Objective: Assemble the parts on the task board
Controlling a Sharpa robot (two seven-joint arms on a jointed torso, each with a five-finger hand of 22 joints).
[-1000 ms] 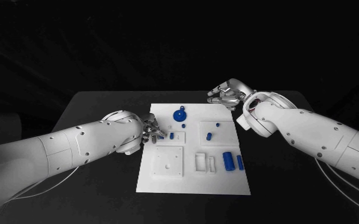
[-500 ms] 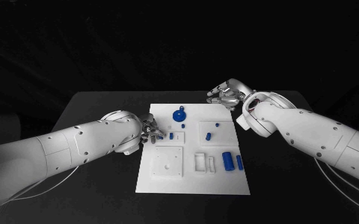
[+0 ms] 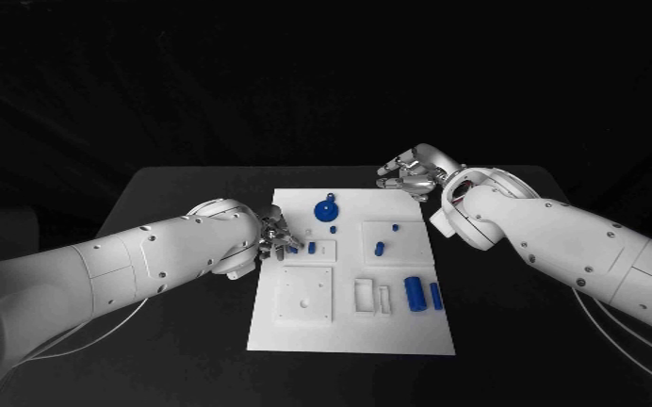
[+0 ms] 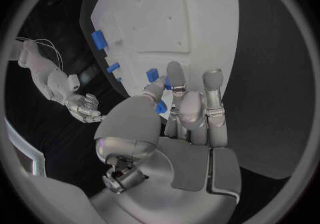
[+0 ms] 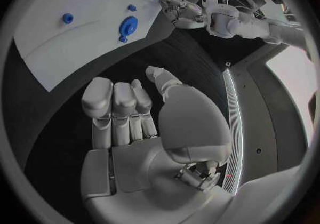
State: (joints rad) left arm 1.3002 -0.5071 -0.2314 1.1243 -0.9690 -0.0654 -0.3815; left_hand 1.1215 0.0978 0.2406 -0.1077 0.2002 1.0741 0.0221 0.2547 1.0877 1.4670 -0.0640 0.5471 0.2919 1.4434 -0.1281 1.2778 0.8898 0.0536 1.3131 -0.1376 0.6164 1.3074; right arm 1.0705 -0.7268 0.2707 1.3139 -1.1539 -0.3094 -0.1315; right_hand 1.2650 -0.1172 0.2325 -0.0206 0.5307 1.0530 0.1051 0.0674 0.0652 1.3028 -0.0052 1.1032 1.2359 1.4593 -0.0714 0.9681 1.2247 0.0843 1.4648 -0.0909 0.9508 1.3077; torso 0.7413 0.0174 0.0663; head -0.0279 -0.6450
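The left hand (image 3: 276,238) pinches a small blue part (image 4: 160,107) at the white board's (image 3: 350,332) left edge. The right hand (image 3: 412,173), empty with fingers loosely spread, hovers off the board's far right corner.

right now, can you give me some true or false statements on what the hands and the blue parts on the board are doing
1. The left hand pinches a small blue part at the task board edge. True.
2. The right hand holds a blue part. False: it holds nothing, fingers curled, over the black table beyond the board's far corner.
3. A round blue disc lies on the board's far half. True.
4. The blue cylinder lies off the board. False: it lies on the board, near its right edge.
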